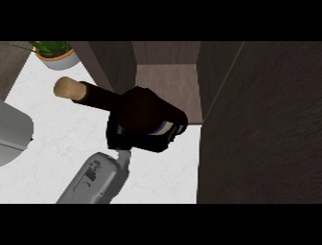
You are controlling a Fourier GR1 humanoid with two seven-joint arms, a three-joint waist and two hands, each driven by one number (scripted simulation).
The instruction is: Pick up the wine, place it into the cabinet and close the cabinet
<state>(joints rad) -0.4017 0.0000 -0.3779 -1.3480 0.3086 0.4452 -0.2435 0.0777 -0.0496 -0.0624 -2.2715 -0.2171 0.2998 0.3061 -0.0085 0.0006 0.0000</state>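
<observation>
The wine bottle (93, 97) is dark, with a tan cork end pointing to the upper left. It is tilted almost flat above the white counter (51, 139). My left hand (137, 139) is shut on the bottle's body, fingers mostly beneath and behind it; a bit of pale label shows at the hand's right side. The grey forearm (93, 179) comes in from the lower edge. The bottle's base sits at the front of the open cabinet (167, 83), whose brown shelf shows behind the hand. My right hand does not show.
The cabinet's dark door (270, 124) stands open and fills the right side. A dark cabinet side panel (110, 60) rises left of the opening. A potted plant (56, 53) stands at the back left. A large grey rounded object (1, 131) fills the left edge.
</observation>
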